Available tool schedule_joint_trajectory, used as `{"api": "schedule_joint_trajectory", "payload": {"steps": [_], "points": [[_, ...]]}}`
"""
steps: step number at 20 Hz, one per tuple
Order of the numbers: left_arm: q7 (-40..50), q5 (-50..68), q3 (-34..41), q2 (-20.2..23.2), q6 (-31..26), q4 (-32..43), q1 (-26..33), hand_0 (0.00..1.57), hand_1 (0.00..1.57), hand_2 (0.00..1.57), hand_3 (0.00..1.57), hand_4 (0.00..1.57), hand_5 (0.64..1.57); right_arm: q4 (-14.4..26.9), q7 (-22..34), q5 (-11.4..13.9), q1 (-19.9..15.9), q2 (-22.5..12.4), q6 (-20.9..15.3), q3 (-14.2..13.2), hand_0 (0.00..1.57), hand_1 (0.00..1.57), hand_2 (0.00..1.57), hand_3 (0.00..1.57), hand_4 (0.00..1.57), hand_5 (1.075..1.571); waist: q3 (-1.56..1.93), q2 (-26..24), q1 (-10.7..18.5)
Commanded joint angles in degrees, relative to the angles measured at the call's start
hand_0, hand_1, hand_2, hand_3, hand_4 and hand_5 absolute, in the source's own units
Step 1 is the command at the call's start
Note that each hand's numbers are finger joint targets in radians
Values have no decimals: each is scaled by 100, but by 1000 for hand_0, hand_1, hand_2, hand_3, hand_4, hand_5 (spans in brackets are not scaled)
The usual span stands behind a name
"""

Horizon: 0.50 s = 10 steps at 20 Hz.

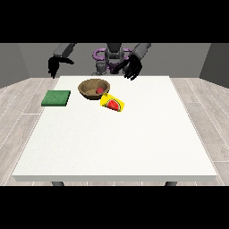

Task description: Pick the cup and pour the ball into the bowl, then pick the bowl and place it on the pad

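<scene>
A brown wooden bowl [93,88] sits on the table's far middle with a red ball [99,91] inside it. Right beside the bowl a yellow cup [112,103] with a watermelon print lies on its side, its mouth toward the bowl's rim. A green square pad [56,98] lies flat to the bowl's left. The hand at the view's right [132,68] hovers above the table's far edge, behind the cup, its fingers spread and holding nothing. Off the far left corner, the hand at the view's left [54,65] hangs with relaxed fingers pointing down, also holding nothing.
The white table [117,143] stretches wide toward the camera in front of the objects. The robot's torso [109,58] stands behind the far edge. Grey plank floor surrounds the table.
</scene>
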Motion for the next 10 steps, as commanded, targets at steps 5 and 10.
{"api": "schedule_joint_trajectory", "payload": {"steps": [5, 10], "points": [[-2177, 2767, 546, -40, -1189, -1064, 1179, 0, 0, 0, 0, 0, 1566, -260, -220, 518, 29, 1041, -1202, 402, 0, 0, 0, 0, 244, 1571, 90, 307, 534], [-2953, 2973, 683, 73, -1648, -1028, 1428, 0, 0, 0, 0, 0, 1563, 70, -596, 564, -213, 1234, -1477, 455, 0, 0, 0, 0, 324, 1569, 116, 626, 558]]}}
